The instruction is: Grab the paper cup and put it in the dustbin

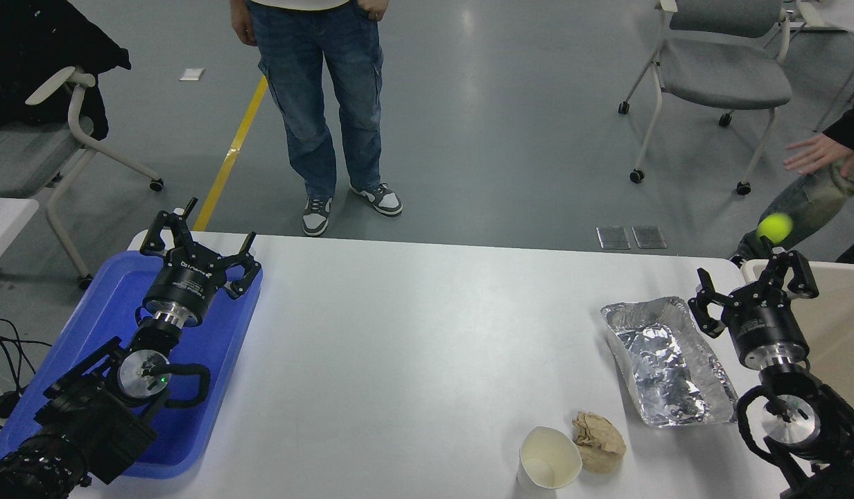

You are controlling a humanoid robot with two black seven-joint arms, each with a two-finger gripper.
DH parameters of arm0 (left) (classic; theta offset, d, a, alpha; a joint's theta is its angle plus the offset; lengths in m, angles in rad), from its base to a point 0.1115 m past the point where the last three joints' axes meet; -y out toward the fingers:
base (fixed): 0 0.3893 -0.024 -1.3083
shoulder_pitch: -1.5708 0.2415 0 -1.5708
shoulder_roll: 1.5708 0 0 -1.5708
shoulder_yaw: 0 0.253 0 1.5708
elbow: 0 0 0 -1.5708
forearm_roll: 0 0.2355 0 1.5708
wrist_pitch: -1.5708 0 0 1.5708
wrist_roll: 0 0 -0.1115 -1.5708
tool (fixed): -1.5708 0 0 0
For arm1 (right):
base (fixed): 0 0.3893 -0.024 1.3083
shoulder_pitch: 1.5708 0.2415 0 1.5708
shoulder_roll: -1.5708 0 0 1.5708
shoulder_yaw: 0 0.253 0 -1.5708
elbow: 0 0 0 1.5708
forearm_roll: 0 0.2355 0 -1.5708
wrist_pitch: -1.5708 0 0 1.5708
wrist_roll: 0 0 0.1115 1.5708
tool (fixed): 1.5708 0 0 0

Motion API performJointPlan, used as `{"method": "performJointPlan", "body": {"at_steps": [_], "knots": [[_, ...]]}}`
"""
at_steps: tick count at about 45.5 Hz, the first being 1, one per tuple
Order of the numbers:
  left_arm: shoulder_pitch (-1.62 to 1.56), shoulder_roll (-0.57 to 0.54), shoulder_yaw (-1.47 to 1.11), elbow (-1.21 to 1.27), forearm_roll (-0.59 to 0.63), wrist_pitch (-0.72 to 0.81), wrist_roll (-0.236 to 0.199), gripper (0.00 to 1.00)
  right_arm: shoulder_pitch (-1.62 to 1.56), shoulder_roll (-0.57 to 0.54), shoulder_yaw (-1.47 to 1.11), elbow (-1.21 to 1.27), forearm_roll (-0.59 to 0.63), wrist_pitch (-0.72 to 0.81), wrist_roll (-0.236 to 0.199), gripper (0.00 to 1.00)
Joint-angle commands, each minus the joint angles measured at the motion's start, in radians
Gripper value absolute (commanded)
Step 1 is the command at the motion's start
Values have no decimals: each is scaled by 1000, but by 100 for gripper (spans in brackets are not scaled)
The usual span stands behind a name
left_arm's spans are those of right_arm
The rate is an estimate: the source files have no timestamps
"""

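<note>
The paper cup (548,463) stands upright near the table's front edge, right of centre, with its cream inside showing. My right gripper (751,283) is open and empty, hovering at the table's right end, far behind and to the right of the cup. Only part of the beige dustbin (839,319) shows at the right edge, just beyond that gripper, with its pale rim at the table's corner. My left gripper (202,244) is open and parked over the blue tray (101,305) at the left.
A crumpled brown paper ball (599,441) lies touching or almost touching the cup's right side. A silver foil tray (666,360) lies between the cup and my right gripper. A yellow-green ball (774,227) shows above the bin. One person stands at the far side, and another's hand (815,154) is at the right.
</note>
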Motion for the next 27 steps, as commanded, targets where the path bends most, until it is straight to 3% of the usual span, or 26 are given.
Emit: {"method": "performJointPlan", "body": {"at_steps": [1,27], "knots": [[0,0,0,0,0,-1,0,100,7,0,-28,-5,15,4,21,100],[0,0,0,0,0,-1,0,100,2,-5,-44,-5,14,3,21,100]]}}
